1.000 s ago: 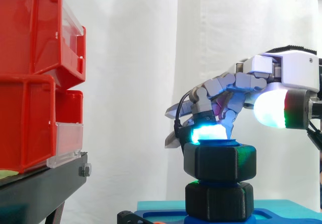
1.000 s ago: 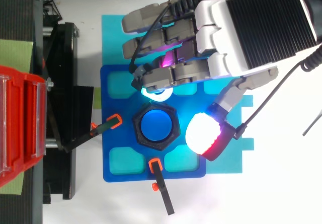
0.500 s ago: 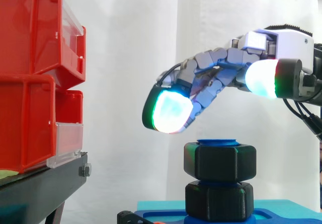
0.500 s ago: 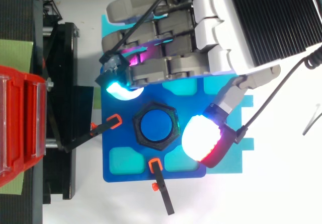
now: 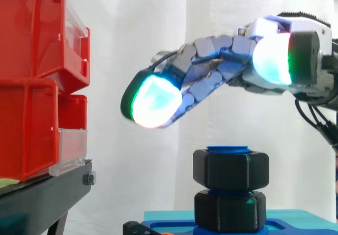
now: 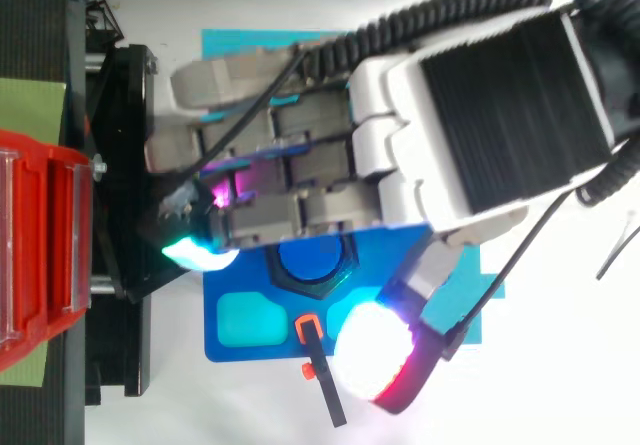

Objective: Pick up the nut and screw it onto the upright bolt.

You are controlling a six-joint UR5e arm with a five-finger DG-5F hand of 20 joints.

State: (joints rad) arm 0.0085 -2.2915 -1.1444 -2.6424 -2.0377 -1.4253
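Observation:
A black hex nut (image 5: 231, 169) sits on the upright blue bolt (image 5: 228, 149), just under its top. A second black hex nut (image 5: 231, 209) lies below it on the blue plate (image 6: 260, 350). In the top view the bolt's blue head (image 6: 310, 262) and part of the nut's rim peek out under the hand. My hand (image 5: 211, 66) hovers well above the bolt, its fingers stretched out to the left and apart, holding nothing. One glowing fingertip (image 5: 153, 100) hangs left of and above the nut. The thumb's pad (image 6: 375, 350) glows at the plate's near edge.
Red bins (image 5: 37, 82) are stacked on a black stand (image 5: 42, 193) at the left. In the top view the fingers reach over that stand's edge. An orange-and-black clamp (image 6: 315, 365) holds the plate at the front. A teal mat lies under the plate.
The hand has lifted off the nut's top and risen. Its fingers have straightened and swung out to the left, towards the bins. The nuts and bolt have not moved.

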